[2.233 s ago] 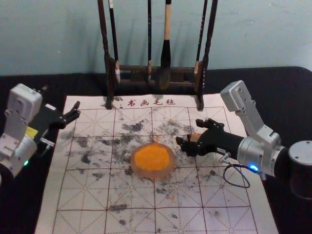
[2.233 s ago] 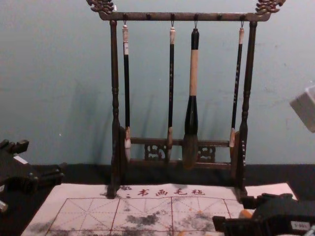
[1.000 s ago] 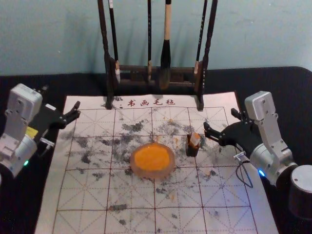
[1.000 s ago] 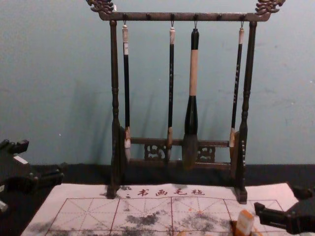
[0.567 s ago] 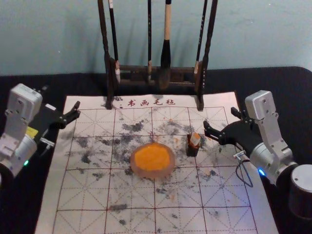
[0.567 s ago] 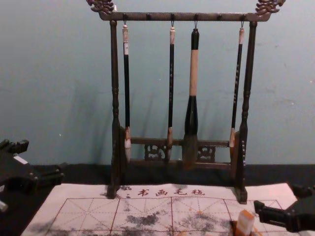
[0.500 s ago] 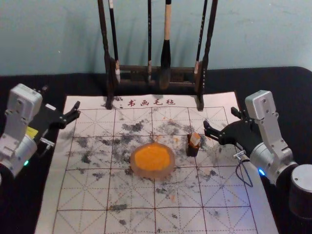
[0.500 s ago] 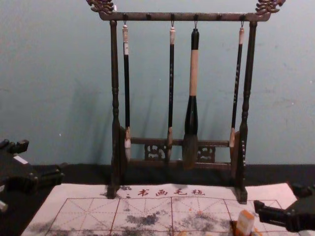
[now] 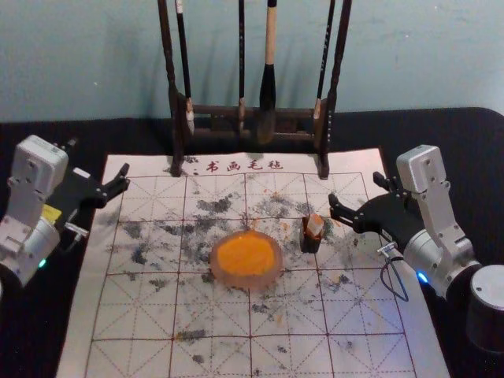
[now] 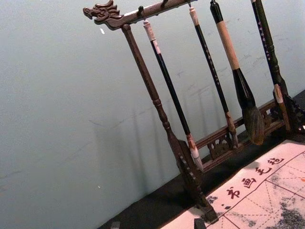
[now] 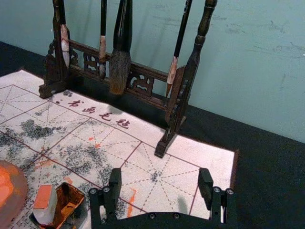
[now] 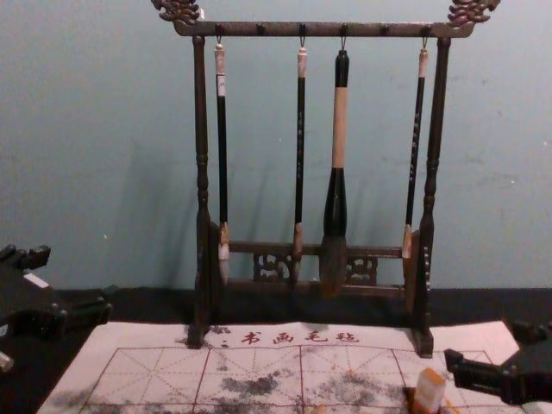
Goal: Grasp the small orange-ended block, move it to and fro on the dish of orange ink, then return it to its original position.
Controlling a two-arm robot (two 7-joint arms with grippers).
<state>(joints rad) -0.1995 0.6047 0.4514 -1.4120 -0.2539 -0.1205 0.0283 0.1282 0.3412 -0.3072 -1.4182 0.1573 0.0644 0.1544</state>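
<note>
Block, small, white-sided and orange-ended [image 9: 316, 226], is held tilted in a small dark open-topped box [image 9: 310, 243], its orange end uppermost; orange stains can be seen on the inside of the box. Just beside it, toward the robot's left, a round translucent dish [image 9: 246, 282] filled with orange ink is set on the white gridded felt mat [image 9: 213, 358]. The right tool [image 9: 354, 188] is held to the right of the box and apart from it, its fingers spread wide. The left tool [image 9: 99, 156] is parked over the mat's far left side, also opened.

Along the mat's far edge four dark red characters are printed, read as 书画毛毡. The squares below are marked with grey-black blots, and orange smears are seen near the box. A dark carved wooden rack [image 12: 316, 29] is stood at the mat's far side, with four brushes hung from it; the thickest brush [image 12: 339, 129] is banded in black and pale wood. A small white label is stuck to the leftmost brush [image 12: 222, 147]; the writing on the slim shafts is too small to be read. The mat is laid on a black tabletop [image 9: 465, 130].
</note>
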